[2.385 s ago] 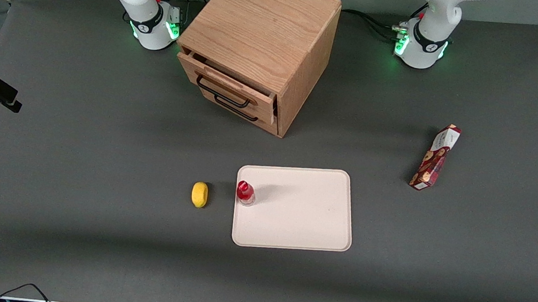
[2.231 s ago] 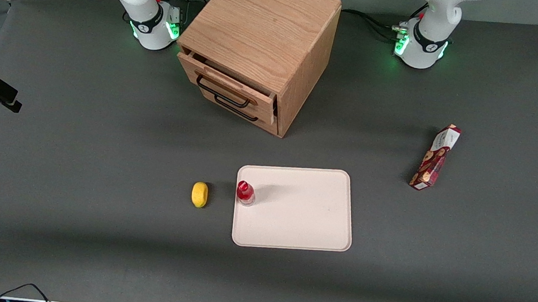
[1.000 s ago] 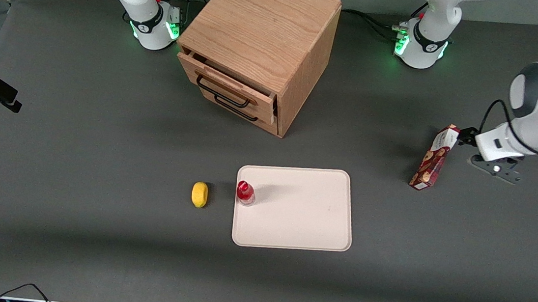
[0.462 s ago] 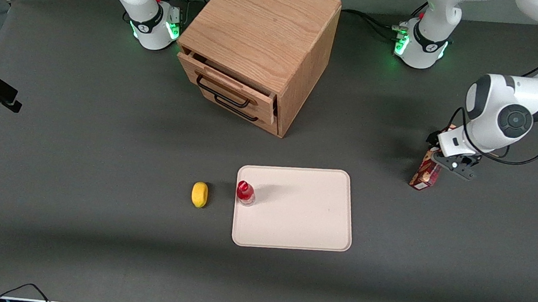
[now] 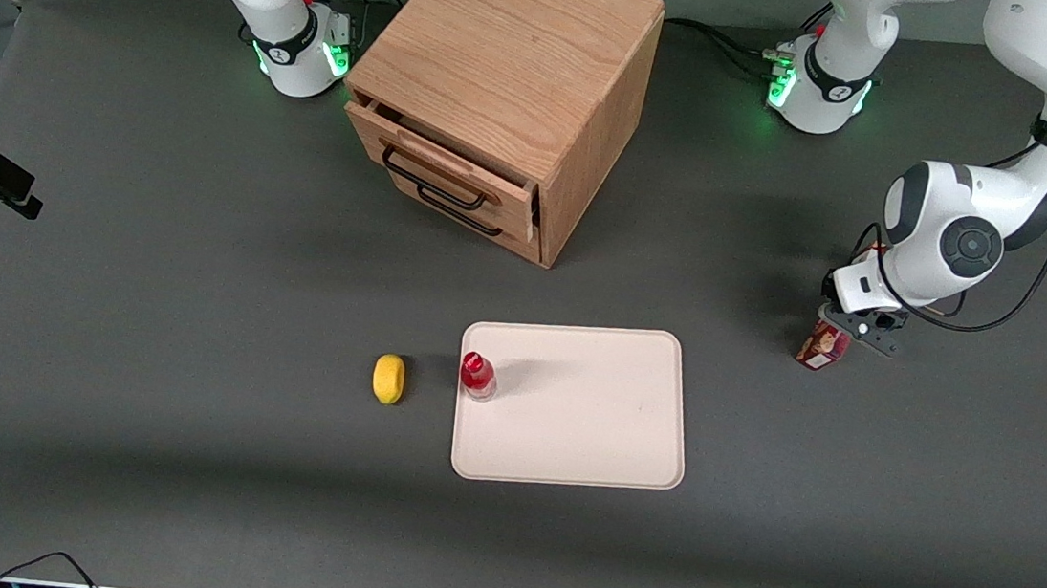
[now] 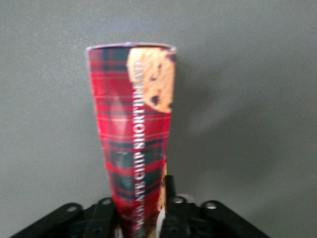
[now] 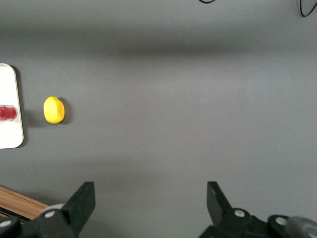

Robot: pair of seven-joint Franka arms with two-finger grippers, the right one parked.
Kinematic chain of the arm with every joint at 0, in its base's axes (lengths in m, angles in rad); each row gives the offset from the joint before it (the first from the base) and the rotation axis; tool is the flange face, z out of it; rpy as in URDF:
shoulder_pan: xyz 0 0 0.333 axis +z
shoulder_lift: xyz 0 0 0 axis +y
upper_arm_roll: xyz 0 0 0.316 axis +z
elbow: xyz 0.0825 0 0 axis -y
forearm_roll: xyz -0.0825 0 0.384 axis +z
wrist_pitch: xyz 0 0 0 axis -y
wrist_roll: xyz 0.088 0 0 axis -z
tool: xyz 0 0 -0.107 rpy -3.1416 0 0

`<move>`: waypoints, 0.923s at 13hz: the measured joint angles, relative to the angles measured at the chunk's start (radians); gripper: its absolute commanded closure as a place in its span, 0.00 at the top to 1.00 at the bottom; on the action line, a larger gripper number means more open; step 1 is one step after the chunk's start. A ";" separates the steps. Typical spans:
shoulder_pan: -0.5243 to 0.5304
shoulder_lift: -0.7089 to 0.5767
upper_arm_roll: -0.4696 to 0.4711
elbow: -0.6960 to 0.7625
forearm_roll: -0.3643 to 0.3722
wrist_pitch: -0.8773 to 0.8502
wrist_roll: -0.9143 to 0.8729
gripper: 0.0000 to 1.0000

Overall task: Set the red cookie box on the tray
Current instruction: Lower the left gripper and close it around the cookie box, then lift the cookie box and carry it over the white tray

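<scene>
The red cookie box (image 5: 821,347) lies on the grey table toward the working arm's end, well apart from the tray (image 5: 587,435); only its nearer end shows under the arm. My gripper (image 5: 852,326) is lowered over the box. In the left wrist view the plaid carton (image 6: 133,124) runs between the gripper (image 6: 138,198) fingers (image 6: 169,191), which stand open on either side of it, close to its long faces. The box rests on the table. The cream-white tray lies flat near the table's middle.
A small red-capped bottle (image 5: 477,374) stands on the tray's edge toward the parked arm. A yellow lemon (image 5: 389,378) lies on the table beside it. The wooden drawer cabinet (image 5: 506,71) stands farther from the front camera, its top drawer slightly ajar.
The left arm came into view from the working arm's end, swung over the cookie box and lowered until its fingers straddle it. The box, tray, bottle and lemon have not moved.
</scene>
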 measured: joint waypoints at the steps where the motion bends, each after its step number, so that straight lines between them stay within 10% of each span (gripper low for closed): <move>1: 0.000 0.000 0.002 0.000 0.000 0.000 0.000 0.00; 6: 0.000 -0.028 0.009 0.041 -0.008 -0.076 -0.001 0.00; 12: -0.011 -0.100 -0.093 0.417 -0.079 -0.544 -0.180 0.00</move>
